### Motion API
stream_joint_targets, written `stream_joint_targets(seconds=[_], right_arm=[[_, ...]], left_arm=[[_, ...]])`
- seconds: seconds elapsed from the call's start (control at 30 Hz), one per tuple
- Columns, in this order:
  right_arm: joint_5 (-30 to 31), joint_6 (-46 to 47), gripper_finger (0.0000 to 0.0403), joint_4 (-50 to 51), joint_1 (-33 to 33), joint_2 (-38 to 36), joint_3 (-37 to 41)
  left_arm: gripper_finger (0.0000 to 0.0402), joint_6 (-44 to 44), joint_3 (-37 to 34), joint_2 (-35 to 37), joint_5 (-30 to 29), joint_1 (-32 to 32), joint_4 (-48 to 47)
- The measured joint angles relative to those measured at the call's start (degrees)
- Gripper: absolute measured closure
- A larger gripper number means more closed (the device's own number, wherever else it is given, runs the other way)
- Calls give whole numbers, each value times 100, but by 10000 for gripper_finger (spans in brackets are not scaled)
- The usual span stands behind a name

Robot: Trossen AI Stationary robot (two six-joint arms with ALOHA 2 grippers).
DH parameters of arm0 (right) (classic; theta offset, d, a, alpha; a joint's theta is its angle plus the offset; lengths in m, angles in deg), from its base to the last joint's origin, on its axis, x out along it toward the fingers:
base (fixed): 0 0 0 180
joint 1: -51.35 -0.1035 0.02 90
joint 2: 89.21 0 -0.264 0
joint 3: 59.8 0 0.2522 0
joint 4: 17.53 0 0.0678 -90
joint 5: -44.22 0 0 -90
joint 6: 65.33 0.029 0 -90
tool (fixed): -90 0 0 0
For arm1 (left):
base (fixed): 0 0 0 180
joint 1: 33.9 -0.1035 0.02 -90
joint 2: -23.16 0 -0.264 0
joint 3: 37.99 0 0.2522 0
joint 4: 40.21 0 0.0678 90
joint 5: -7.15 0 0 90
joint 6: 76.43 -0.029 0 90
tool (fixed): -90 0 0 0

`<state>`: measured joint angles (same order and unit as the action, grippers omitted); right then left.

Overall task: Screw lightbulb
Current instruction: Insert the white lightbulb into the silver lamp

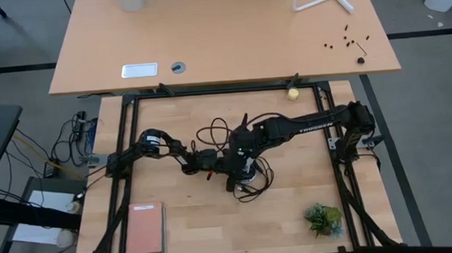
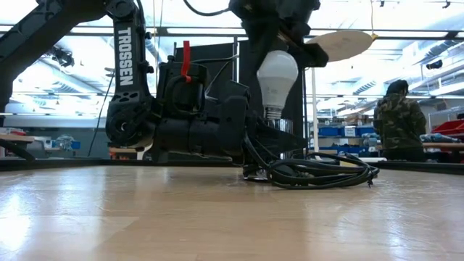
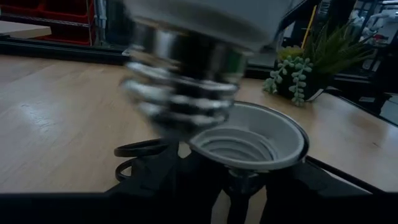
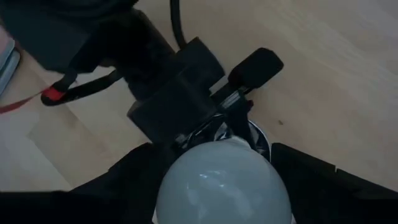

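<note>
Pincers first: the right gripper (image 4: 221, 186) is coming down from above with its fingers clamped on the glass of the lightbulb (image 2: 277, 76), holding it base-down. The left gripper (image 3: 239, 177) is lying low on the table and gripping the socket (image 3: 249, 142), its fingers closed around the body under the silver rim. In the left wrist view the bulb's threaded base is hanging just above and beside the open mouth of the socket — close, but not inside, and sitting off to one side of the opening.

That offset is looking like the main danger. If the bulb is being lowered from where it is, the thread could be landing on the rim instead of in the bore, and turning it there would likely be cross-threading or jamming it. A tilt would be doing the same harm; from the low view the bulb is looking roughly upright.

Smooth frosted glass is offering little purchase, so the fingers could be slipping round it rather than turning it. Black cord (image 2: 319, 172) is coiling right beside the socket — a snag there could be tugging the socket askew in the left gripper's hold.
</note>
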<state>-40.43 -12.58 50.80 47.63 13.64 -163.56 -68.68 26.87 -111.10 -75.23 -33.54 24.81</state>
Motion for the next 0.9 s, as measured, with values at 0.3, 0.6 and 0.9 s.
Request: stream_joint_targets(seconds=[0.3,0.6,0.9], right_arm=[[44,1,107,49,-112,0,0],[-342,-82,108,54,-115,161,7],[-274,-518,108,-43,-115,410,32]], left_arm=[[213,0,2,2,-31,0,-7],[213,0,2,1,-39,1,-7],[213,-15,2,1,-46,2,4]])
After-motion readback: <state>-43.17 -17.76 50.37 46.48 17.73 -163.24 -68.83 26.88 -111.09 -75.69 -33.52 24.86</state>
